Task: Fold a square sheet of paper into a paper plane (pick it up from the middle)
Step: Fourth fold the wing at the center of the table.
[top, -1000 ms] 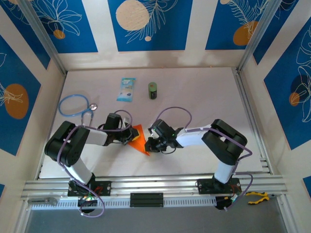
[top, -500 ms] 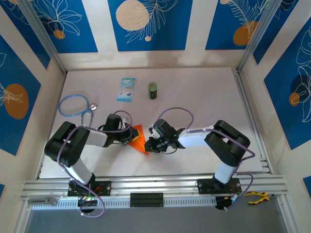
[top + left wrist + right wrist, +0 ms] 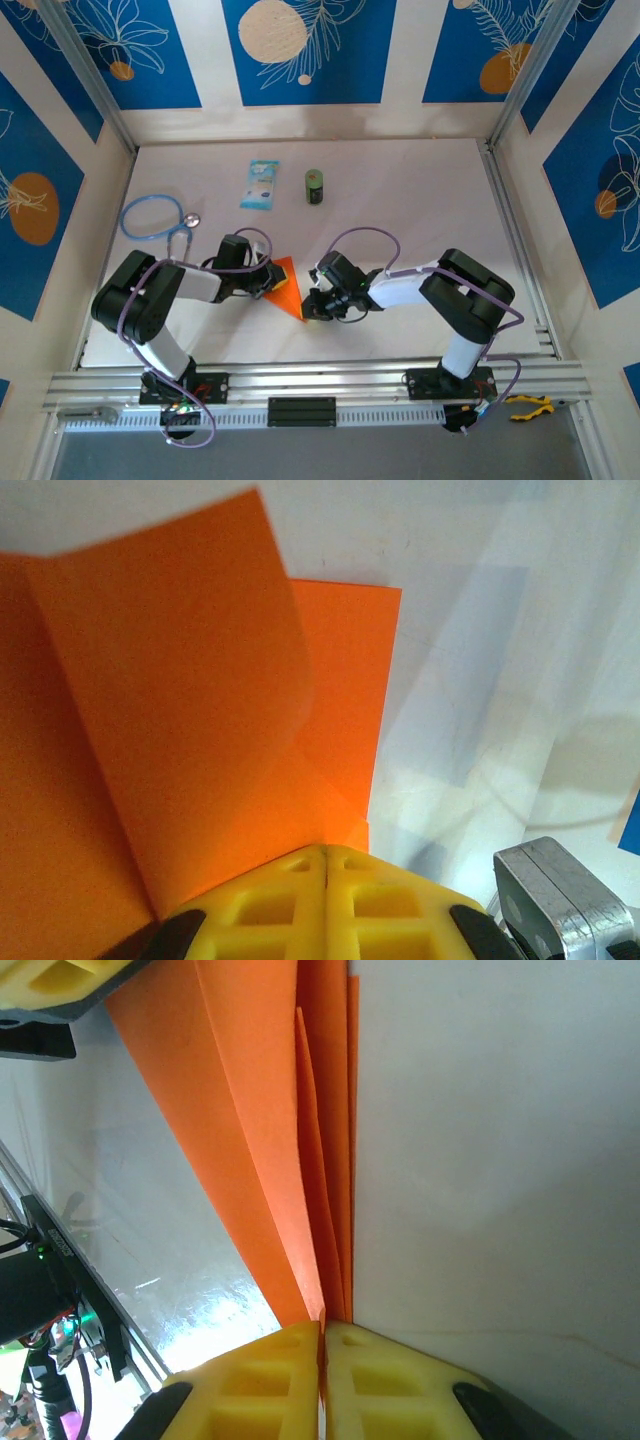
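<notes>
Paper sits on desk, near-centre. Left end effector is on its left edge, right end effector at its near tip, right side, so the paper lies between them. Behind the paper, well apart: packet just left of can, side by side. Stethoscope is at far left, behind the left arm.
</notes>
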`<state>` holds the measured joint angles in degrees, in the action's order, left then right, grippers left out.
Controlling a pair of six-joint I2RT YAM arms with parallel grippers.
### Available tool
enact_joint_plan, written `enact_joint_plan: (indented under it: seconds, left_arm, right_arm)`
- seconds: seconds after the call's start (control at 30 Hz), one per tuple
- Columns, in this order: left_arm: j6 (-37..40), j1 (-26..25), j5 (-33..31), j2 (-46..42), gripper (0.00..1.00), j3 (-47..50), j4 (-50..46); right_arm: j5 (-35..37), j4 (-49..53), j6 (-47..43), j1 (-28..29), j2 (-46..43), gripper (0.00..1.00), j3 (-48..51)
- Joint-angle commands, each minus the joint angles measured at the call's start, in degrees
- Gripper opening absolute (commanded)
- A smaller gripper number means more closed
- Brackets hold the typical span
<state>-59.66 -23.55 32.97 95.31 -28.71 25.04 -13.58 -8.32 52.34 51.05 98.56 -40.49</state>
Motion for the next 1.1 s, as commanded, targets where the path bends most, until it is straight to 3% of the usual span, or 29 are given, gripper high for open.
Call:
enact_joint_plan:
  seconds: [0.0,0.33,1.07]
  left_arm:
    - [1.1,-0.4,-3.1,0.4,0.0,0.1,-5.1]
    - [1.5,-0.4,-3.3,0.5,0.0,-0.3,-5.9]
    - [1.7,-0.3,-3.5,0.5,0.0,-0.3,-6.1]
  right_arm:
    - [-1.9,5.6,-1.1,0.8,-0.2,0.07,1.5]
    - [0.1,15.1,-2.9,2.4,0.2,0.09,-1.0]
    - [1.5,24.6,-5.3,4.3,-0.7,0.09,-2.9]
